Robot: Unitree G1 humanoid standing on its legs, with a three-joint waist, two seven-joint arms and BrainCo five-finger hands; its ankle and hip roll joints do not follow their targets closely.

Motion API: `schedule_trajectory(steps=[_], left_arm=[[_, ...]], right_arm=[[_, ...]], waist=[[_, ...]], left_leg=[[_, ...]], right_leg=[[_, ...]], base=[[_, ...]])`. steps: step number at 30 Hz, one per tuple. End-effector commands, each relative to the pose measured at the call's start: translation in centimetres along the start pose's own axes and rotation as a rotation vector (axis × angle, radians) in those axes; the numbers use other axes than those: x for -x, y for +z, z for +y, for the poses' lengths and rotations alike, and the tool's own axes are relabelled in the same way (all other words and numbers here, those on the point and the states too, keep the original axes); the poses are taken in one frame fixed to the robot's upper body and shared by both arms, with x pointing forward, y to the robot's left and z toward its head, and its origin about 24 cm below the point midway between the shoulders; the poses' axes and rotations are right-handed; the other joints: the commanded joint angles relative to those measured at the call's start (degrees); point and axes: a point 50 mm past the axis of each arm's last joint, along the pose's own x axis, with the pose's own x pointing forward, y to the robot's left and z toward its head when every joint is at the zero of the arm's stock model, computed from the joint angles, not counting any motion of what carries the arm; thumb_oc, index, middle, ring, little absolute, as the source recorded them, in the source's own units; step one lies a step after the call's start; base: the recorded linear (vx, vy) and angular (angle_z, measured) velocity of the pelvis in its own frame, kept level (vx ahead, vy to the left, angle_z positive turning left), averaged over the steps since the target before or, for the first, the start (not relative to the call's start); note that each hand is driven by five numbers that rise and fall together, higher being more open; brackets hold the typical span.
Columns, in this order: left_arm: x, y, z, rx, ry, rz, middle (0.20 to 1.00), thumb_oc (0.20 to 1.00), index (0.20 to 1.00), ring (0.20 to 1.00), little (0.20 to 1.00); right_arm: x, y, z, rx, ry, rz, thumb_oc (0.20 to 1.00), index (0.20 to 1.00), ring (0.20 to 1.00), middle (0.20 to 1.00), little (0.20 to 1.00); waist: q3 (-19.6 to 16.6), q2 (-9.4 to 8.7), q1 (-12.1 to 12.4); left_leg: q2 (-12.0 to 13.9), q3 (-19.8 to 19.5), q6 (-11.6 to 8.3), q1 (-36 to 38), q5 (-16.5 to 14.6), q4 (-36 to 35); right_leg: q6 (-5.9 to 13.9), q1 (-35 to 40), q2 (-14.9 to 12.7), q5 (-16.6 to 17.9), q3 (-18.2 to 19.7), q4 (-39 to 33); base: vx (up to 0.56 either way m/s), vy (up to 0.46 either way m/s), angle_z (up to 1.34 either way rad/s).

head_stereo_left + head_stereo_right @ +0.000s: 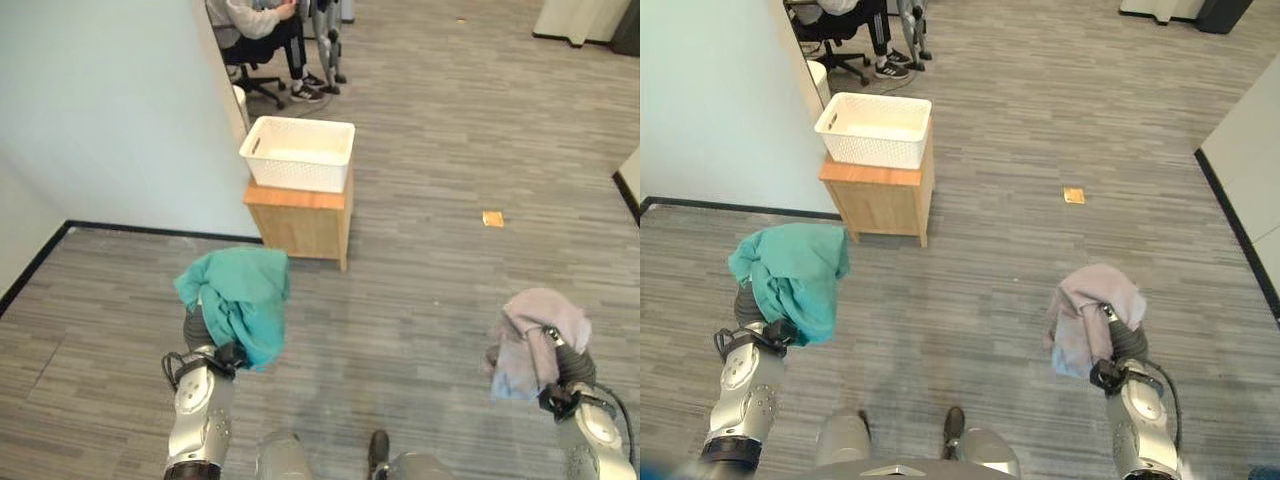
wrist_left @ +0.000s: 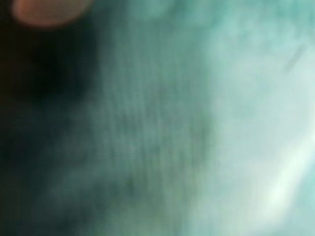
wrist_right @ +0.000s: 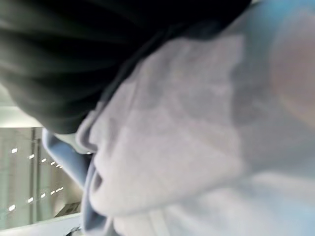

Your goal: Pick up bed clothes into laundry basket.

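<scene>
A crumpled teal cloth (image 1: 238, 290) drapes over the left hand (image 1: 198, 328), raised above the grey wood-look floor (image 1: 420, 200). A bunched pale lilac-grey garment with a blue edge (image 1: 1092, 312) covers the right hand (image 1: 1124, 345). Whether either hand's fingers are curled cannot be told. Ahead, well apart, a white perforated plastic laundry basket (image 1: 298, 152) sits on a small wooden cabinet (image 1: 300, 222).

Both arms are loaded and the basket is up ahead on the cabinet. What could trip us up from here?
The teal garment drapes over the left hand and the grey-pink garment over the right, hiding the fingers, so neither hold can be confirmed; either might slip off. Loose folds hang down and could snag the wooden cabinet or miss the white basket. A seated person is just beyond the basket.
</scene>
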Motion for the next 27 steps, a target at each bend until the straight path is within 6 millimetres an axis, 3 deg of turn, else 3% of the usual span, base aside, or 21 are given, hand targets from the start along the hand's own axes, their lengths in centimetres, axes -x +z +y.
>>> schedule_trajectory(steps=[1,2,3,4,6,8,9,10,11,14,17,18,19,20,21,22,24,27], left_arm=[[-0.8,4.0,-0.1,-0.025,-0.041,-0.183,0.200,0.200,0.200,0.200,0.200],[-0.7,3.9,-0.1,-0.026,-0.041,-0.182,0.200,0.200,0.200,0.200,0.200],[-0.8,4.9,-0.3,-0.080,-0.063,-0.220,0.200,0.200,0.200,0.200,0.200],[-0.7,5.1,-0.3,-0.106,-0.077,-0.231,0.200,0.200,0.200,0.200,0.200],[-0.5,5.3,-0.5,-0.126,-0.095,-0.239,0.200,0.200,0.200,0.200,0.200],[-0.7,5.4,-1.4,-0.077,-0.114,-0.250,0.200,0.200,0.200,0.200,0.200],[-0.7,5.6,-1.6,-0.060,-0.126,-0.255,0.200,0.200,0.200,0.200,0.200],[-0.7,5.9,-1.9,-0.053,-0.140,-0.265,0.200,0.200,0.200,0.200,0.200],[-0.6,6.2,-2.3,-0.059,-0.172,-0.275,0.200,0.200,0.200,0.200,0.200],[-0.9,6.4,-2.2,-0.061,-0.171,-0.279,0.200,0.200,0.200,0.200,0.200],[-0.8,6.1,-1.9,-0.064,-0.166,-0.265,0.200,0.200,0.200,0.200,0.200],[-0.8,5.9,-1.7,-0.067,-0.154,-0.255,0.200,0.200,0.200,0.200,0.200],[-0.8,5.5,-1.4,-0.068,-0.142,-0.239,0.200,0.200,0.200,0.200,0.200],[-0.9,5.2,-1.3,-0.078,-0.132,-0.227,0.200,0.200,0.200,0.200,0.200],[-0.9,5.2,-1.3,-0.078,-0.132,-0.227,0.200,0.200,0.200,0.200,0.200],[-1.0,5.1,-1.2,-0.083,-0.131,-0.227,0.200,0.200,0.200,0.200,0.200],[-1.0,4.9,-1.1,-0.093,-0.129,-0.222,0.200,0.200,0.200,0.200,0.200],[-1.0,4.7,-1.2,-0.100,-0.134,-0.213,0.200,0.200,0.200,0.200,0.200]], right_arm=[[-1.3,4.5,1.0,0.041,0.086,-0.204,0.200,0.200,0.200,0.200,0.200],[-1.2,4.5,1.0,0.042,0.086,-0.203,0.200,0.200,0.200,0.200,0.200],[-1.4,4.7,1.8,0.056,0.124,-0.209,0.200,0.200,0.200,0.200,0.200],[-1.4,4.5,2.3,0.073,0.142,-0.204,0.200,0.200,0.200,0.200,0.200],[-1.2,4.3,2.7,0.074,0.164,-0.198,0.200,0.200,0.200,0.200,0.200],[-1.2,4.4,3.8,0.058,0.191,-0.213,0.200,0.200,0.200,0.200,0.200],[-1.3,4.3,4.4,0.046,0.205,-0.213,0.200,0.200,0.200,0.200,0.200],[-1.3,4.2,4.8,0.038,0.219,-0.213,0.200,0.200,0.200,0.200,0.200],[-1.3,3.9,5.1,0.048,0.230,-0.196,0.200,0.200,0.200,0.200,0.200],[-1.3,3.8,5.3,0.033,0.241,-0.187,0.200,0.200,0.200,0.200,0.200],[-1.3,3.6,5.0,0.029,0.230,-0.178,0.200,0.200,0.200,0.200,0.200],[-1.3,3.6,4.9,0.030,0.220,-0.179,0.200,0.200,0.200,0.200,0.200],[-1.3,3.7,4.6,0.029,0.205,-0.183,0.200,0.200,0.200,0.200,0.200],[-1.2,3.9,4.1,0.028,0.183,-0.193,0.200,0.200,0.200,0.200,0.200],[-1.2,3.9,4.1,0.029,0.183,-0.193,0.200,0.200,0.200,0.200,0.200],[-1.1,4.1,3.6,0.033,0.161,-0.203,0.200,0.200,0.200,0.200,0.200],[-1.0,4.2,3.3,0.041,0.152,-0.212,0.200,0.200,0.200,0.200,0.200],[-1.0,4.2,3.0,0.046,0.140,-0.212,0.200,0.200,0.200,0.200,0.200]], waist=[[-1.52,2.16,4.84],[-1.56,2.02,4.88],[-3.02,2.18,5.25],[-3.80,1.78,5.52],[-4.41,1.34,5.72],[-4.73,0.36,5.93],[-4.01,0.88,5.66],[-3.40,1.88,5.29],[-2.37,3.25,3.65],[-1.89,3.31,2.48],[-2.00,3.11,2.12],[-2.08,2.73,1.84],[-2.25,2.29,1.26],[-2.61,1.84,0.38],[-2.75,2.02,0.42],[-2.96,1.52,-0.56],[-3.05,1.16,-1.40],[-3.58,0.52,-1.80]], left_leg=[[-7.61,1.01,2.49,3.50,5.20,-17.14],[-7.84,1.17,2.53,3.83,5.37,-17.62],[-8.56,5.93,3.98,4.94,4.36,-17.14],[-9.73,5.47,5.74,6.80,1.75,-17.85],[-10.62,5.18,6.80,7.78,0.84,-16.92],[-12.54,6.40,9.80,11.29,-1.83,-18.43],[-12.95,6.71,10.97,14.04,-2.98,-19.74],[-12.77,6.65,11.86,16.40,-3.39,-21.09],[-12.43,4.67,12.11,20.82,-4.94,-22.77],[-12.17,1.68,11.06,24.13,-5.51,-24.61],[-11.79,-0.51,10.06,24.70,-6.05,-24.83],[-12.01,-1.68,9.69,25.40,-6.66,-24.99],[-12.26,-3.09,9.27,26.28,-7.60,-25.26],[-12.45,-4.71,8.73,26.69,-8.33,-25.46],[-12.30,-4.71,8.72,26.69,-8.53,-25.46],[-12.60,-6.52,8.27,27.67,-9.56,-25.46],[-12.30,-8.17,7.70,28.94,-10.81,-25.46],[-11.18,-9.50,6.73,30.51,-11.99,-25.46]], right_leg=[[5.47,6.85,-3.58,-3.01,4.70,1.86],[5.54,6.98,-3.78,-3.05,4.74,1.75],[6.02,8.84,-3.62,-4.25,4.88,3.15],[6.82,9.07,-4.76,-5.24,4.76,4.60],[7.70,8.90,-5.98,-4.58,3.92,7.85],[11.64,5.36,-10.36,4.34,2.48,22.42],[12.59,1.87,-12.37,8.29,1.38,30.53],[13.01,-1.77,-12.68,10.36,1.66,38.10],[12.65,-7.87,-12.64,8.58,1.16,42.84],[10.60,-12.92,-14.23,5.25,-0.46,36.61],[10.02,-13.58,-13.18,5.37,1.38,27.49],[10.20,-13.81,-12.23,5.41,3.59,23.07],[10.75,-13.79,-10.53,4.77,7.34,18.01],[11.36,-14.58,-8.73,6.27,12.53,11.02],[11.42,-14.26,-8.57,6.54,12.47,10.33],[12.63,-16.13,-8.42,9.10,15.61,7.88],[13.57,-17.23,-8.20,11.01,16.95,5.58],[13.39,-15.84,-7.55,10.74,17.54,5.47]], base=[[0.42,0.016,0.20],[0.56,-0.003,0.10],[0.55,0.023,0.01],[0.53,0.025,0.02],[0.31,0.083,0.02],[0.40,0.215,-0.03],[0.35,0.270,0.08],[0.48,0.230,-0.03],[0.51,0.135,0.20],[0.43,-0.043,0.95],[0.26,-0.136,0.65],[0.27,-0.126,0.76],[0.47,-0.223,0.67],[0.36,-0.156,0.55],[0.43,-0.204,0.61],[0.35,-0.160,0.66],[0.32,-0.168,0.71],[0.26,-0.212,0.49]])
